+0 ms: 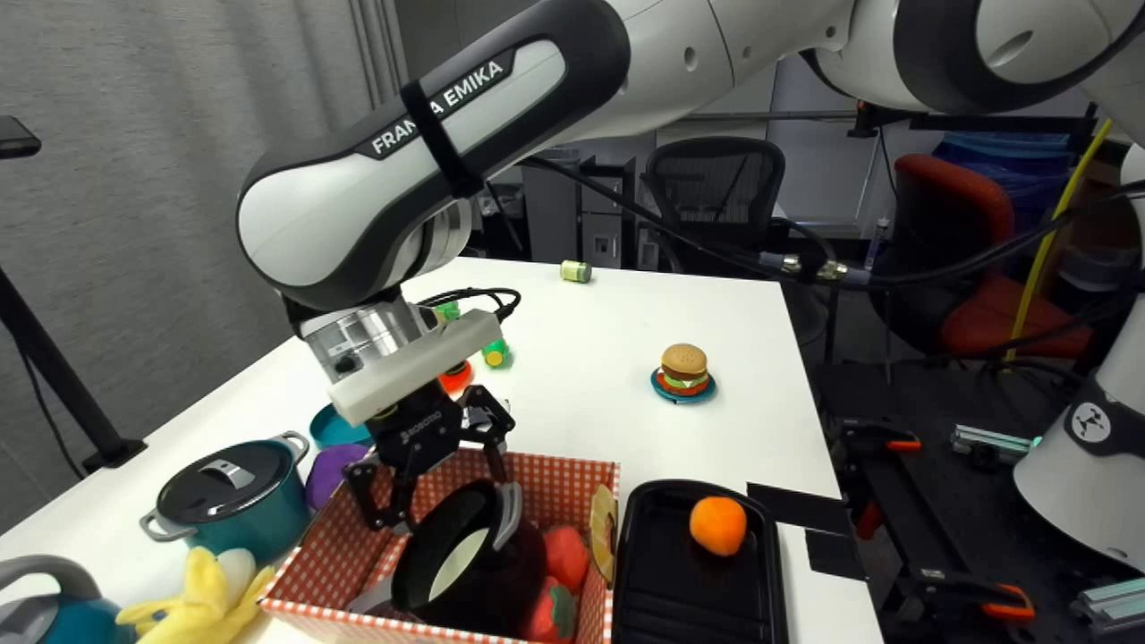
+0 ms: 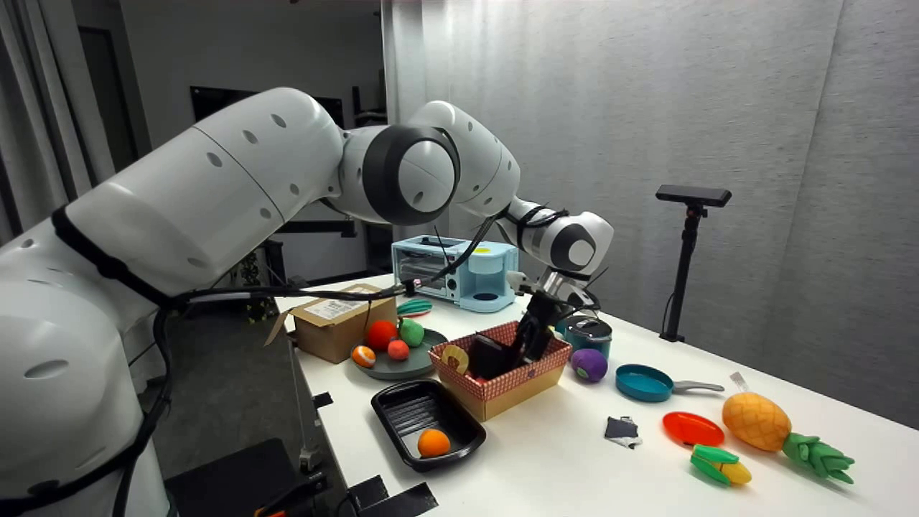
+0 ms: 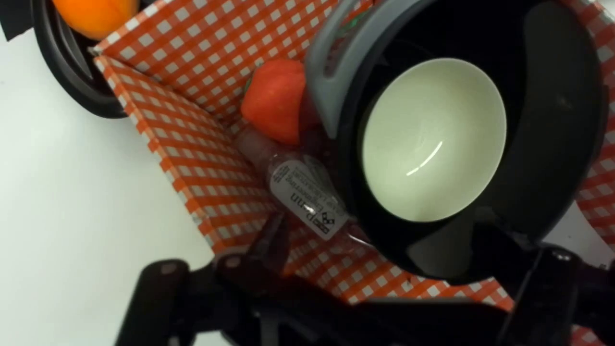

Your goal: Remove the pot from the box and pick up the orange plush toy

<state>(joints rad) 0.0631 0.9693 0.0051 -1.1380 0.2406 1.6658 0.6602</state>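
The black pot [image 1: 510, 572] is down in the red-and-white checked box [image 1: 564, 474], lying tilted, with a pale glossy round [image 3: 435, 139] inside it (can't tell if that's a nested bowl or just its base). The gripper [image 1: 445, 501] reaches into the box too, fingers [image 3: 276, 245] spread pretty wide, nothing pinched that I can see. In the wrist view one finger overlaps the pot's rim and the opposite one is over the box wall, so part of the rim kinda shows between them, but I can't say if either is touching. In an exterior view the pot's grey handle [image 1: 510, 517] is just beside one fingertip. Sharing the box: a clear bottle [image 3: 307, 199] labelled Penn Engineering, a red toy [image 3: 276, 101] right by it, a toy strawberry [image 1: 541, 617] and a flat yellow slice-looking thing [image 1: 604, 534] up against the wall. The orange plush toy [image 1: 718, 526] sits in the black tray [image 1: 693, 597] just beside the box, well apart from the gripper. The table [image 2: 546, 467] is pretty loaded otherwise: toy burger [image 1: 684, 362] on a small teal plate [image 1: 693, 399], teal lidded pot [image 1: 246, 514] and purple toy [image 1: 335, 472] near the box, then in an exterior view a teal frying pan [image 2: 644, 383], plush pineapple [image 2: 756, 421], toy corn [image 2: 732, 472] near a red plate [image 2: 693, 429], a grey plate [image 2: 413, 364] of toy fruit [image 2: 381, 334], plus a light blue toaster oven [image 2: 454, 276] at the back.
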